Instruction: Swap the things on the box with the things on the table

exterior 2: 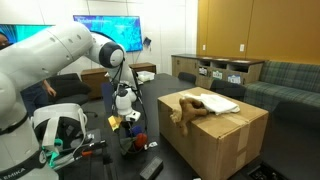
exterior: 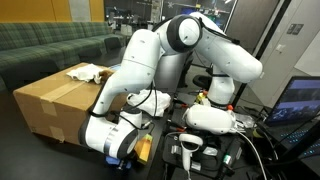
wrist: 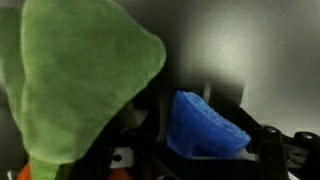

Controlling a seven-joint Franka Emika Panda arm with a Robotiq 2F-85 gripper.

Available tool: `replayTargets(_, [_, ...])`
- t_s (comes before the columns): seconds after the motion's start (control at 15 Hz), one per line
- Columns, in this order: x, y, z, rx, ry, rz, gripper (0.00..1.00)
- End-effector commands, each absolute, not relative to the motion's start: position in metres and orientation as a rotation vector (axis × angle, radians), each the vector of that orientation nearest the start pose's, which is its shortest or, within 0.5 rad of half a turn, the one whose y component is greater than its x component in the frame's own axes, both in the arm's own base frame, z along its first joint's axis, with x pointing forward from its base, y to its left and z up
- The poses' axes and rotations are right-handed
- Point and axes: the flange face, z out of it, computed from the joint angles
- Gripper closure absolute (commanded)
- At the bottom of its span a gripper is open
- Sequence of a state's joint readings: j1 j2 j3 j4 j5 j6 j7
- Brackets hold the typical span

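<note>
A brown plush toy (exterior 2: 190,108) and a white cloth (exterior 2: 222,104) lie on the cardboard box (exterior 2: 215,140); the cloth and toy also show in an exterior view (exterior: 88,71). My gripper (wrist: 205,130) is low beside the box, over the dark table, in both exterior views (exterior: 124,148) (exterior 2: 128,108). Its dark fingers are closing on a blue sponge (wrist: 208,126), which sits between them, not yet gripped. A green soft thing (wrist: 80,75) fills the left of the wrist view, close to the camera. A yellow object (exterior: 144,150) sits right by the gripper.
The cardboard box (exterior: 55,100) stands close to the arm. A second white device (exterior: 210,118) and cables crowd the table. A green sofa (exterior: 50,45) is behind the box. A monitor (exterior 2: 108,30) and a wooden cabinet (exterior 2: 220,68) stand further off.
</note>
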State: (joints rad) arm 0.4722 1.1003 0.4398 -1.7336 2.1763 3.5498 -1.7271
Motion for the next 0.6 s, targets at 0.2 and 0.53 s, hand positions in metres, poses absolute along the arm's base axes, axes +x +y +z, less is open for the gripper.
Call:
replayTargets(0.2, [0.357, 0.328, 0.000, -3.039, -0.231, -0.098, 0.76])
replayTargets(0.53, [0.348, 0.333, 0.018, -3.060, -0.277, -0.090, 0.97])
